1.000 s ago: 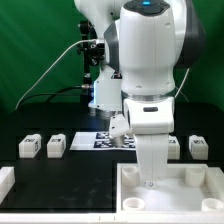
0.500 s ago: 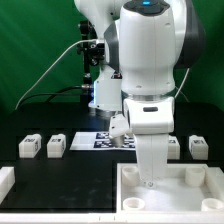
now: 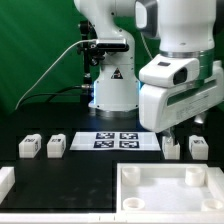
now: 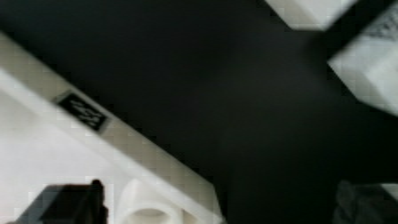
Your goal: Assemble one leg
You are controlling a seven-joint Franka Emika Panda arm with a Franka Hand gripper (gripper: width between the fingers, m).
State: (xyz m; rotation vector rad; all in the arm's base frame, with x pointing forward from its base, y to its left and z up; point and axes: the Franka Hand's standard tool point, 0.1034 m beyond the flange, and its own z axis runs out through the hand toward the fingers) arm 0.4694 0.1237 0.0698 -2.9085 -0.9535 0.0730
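Four white legs with tags lie on the black table: two at the exterior view's left [image 3: 28, 147] [image 3: 55, 146] and two at its right [image 3: 171, 148] [image 3: 198, 148]. My gripper [image 3: 178, 130] hangs just above the right pair, touching neither. The wrist view is blurred; my gripper [image 4: 217, 205] is open and empty, its dark fingers [image 4: 71, 205] wide apart. Between them lies black table and a corner of the large white panel [image 4: 54, 150] with a round hole [image 4: 151, 212]. A blurred white block [image 4: 365, 60], likely a leg, lies farther off.
The large white panel [image 3: 170, 188] with recessed corners lies at the front right. The marker board [image 3: 115, 140] lies mid-table before the arm's base. A white part [image 3: 5, 181] sits at the front left edge. A green curtain backs the scene.
The arm has swung from over the panel's back edge up and toward the exterior view's right, now above the right pair of legs. Nothing on the table moved.
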